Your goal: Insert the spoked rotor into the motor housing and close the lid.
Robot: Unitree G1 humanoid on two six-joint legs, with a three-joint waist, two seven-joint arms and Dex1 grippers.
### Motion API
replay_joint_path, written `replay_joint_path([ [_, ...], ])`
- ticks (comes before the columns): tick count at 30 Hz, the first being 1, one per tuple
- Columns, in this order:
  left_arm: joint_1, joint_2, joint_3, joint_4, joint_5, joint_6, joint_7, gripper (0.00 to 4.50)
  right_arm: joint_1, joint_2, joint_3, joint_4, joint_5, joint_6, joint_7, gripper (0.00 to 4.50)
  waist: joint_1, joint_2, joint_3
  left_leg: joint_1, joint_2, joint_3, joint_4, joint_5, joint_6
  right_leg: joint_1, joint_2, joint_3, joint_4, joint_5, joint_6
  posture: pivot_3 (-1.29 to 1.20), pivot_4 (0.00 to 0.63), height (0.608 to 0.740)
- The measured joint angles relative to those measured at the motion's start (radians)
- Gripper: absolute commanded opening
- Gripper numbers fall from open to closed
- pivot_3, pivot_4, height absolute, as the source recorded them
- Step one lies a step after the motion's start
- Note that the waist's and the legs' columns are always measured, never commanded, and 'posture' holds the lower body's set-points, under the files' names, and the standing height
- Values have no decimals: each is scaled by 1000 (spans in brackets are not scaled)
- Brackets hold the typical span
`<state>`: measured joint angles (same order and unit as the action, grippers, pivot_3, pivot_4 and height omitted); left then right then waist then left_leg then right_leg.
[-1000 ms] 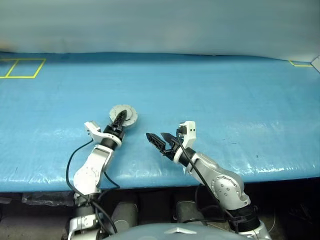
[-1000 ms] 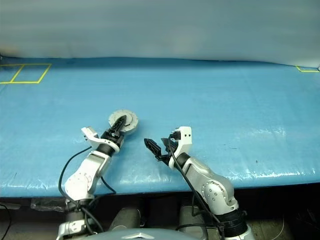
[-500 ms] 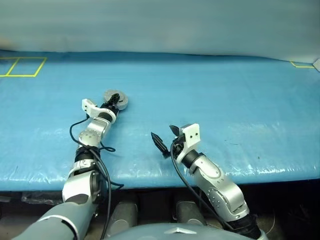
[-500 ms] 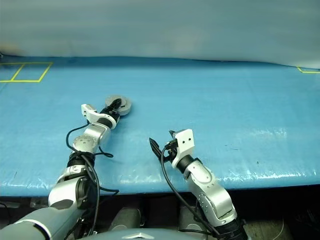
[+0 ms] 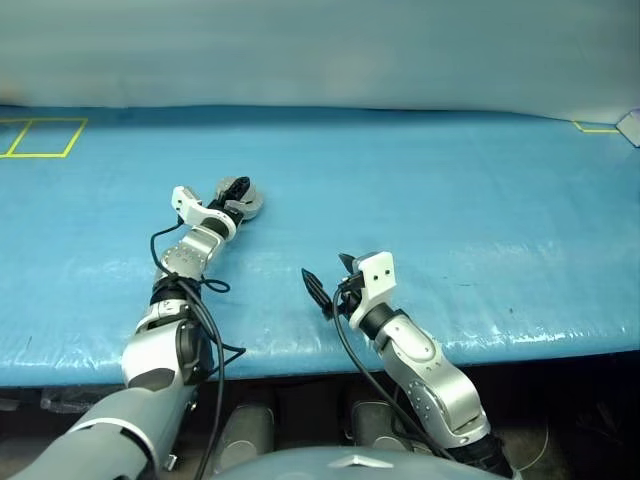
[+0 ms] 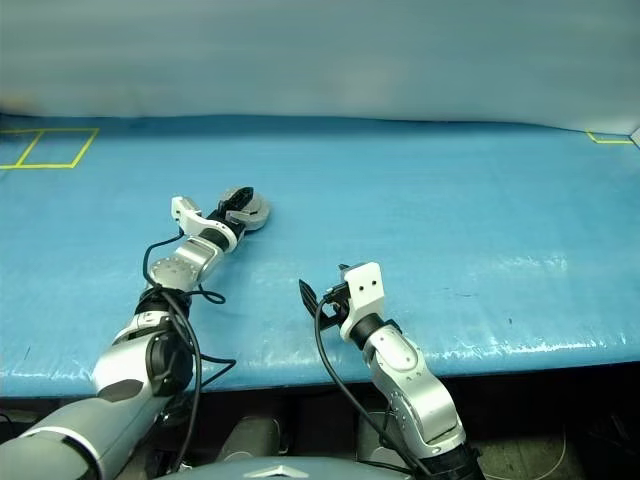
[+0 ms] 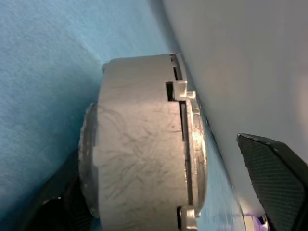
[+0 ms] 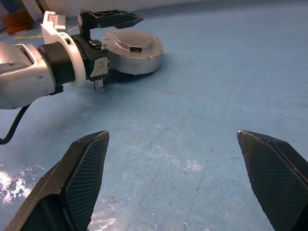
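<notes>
Left end effector (image 8: 108, 21) spread around scratched round grey motor housing (image 8: 132, 50), notched lid (image 7: 192, 159)

No legible text or labels anywhere.

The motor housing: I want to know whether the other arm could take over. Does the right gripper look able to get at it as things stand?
Probably yes: bare blue table lies between the open right gripper and the motor housing; the left gripper crowds one side.
</notes>
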<state>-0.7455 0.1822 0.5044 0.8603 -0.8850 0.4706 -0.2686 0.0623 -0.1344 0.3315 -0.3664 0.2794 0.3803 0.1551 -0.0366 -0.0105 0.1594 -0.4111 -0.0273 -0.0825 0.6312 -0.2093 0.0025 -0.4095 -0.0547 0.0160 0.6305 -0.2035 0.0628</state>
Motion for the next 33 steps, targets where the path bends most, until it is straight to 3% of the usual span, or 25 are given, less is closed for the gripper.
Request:
replay_joint_path([
  [11,455,-22,35,-651,-144,326,143,4472,-3,-10,-17,8,-13,46,52,4500,-6,1,-4,20,3,4,-2,0,0,12,-4,4,8,-9,-4,0,150,740],
  [15,614,21,-40,-856,-115,366,136,4472,-7,-4,-19,9,6,91,76,4500,-3,-1,-5,20,4,4,-2,0,0,11,-5,5,10,-10,-5,0,150,740],
  [20,806,171,-308,-1101,149,257,29,4472,-9,4,-40,9,18,111,90,4500,4,1,-6,18,3,5,-3,0,-1,9,-7,5,10,-10,-5,0,150,740],
  [25,923,182,-539,-1136,523,-97,3,4472,-7,-4,-50,21,-16,68,97,4500,20,0,-6,11,3,5,-4,0,-1,-1,-8,6,8,-10,-5,0,150,740],
  [30,926,193,-614,-1103,776,-325,43,4472,22,-46,-45,47,-76,-70,142,4500,26,0,-6,7,3,5,-4,0,-1,-3,-7,5,9,-11,-6,0,150,740],
  [33,926,167,-609,-1072,808,-402,53,4472,39,-59,-48,70,-96,-124,154,4500,24,0,-6,6,3,5,-4,0,0,-3,-7,4,8,-11,-5,0,150,740],
])
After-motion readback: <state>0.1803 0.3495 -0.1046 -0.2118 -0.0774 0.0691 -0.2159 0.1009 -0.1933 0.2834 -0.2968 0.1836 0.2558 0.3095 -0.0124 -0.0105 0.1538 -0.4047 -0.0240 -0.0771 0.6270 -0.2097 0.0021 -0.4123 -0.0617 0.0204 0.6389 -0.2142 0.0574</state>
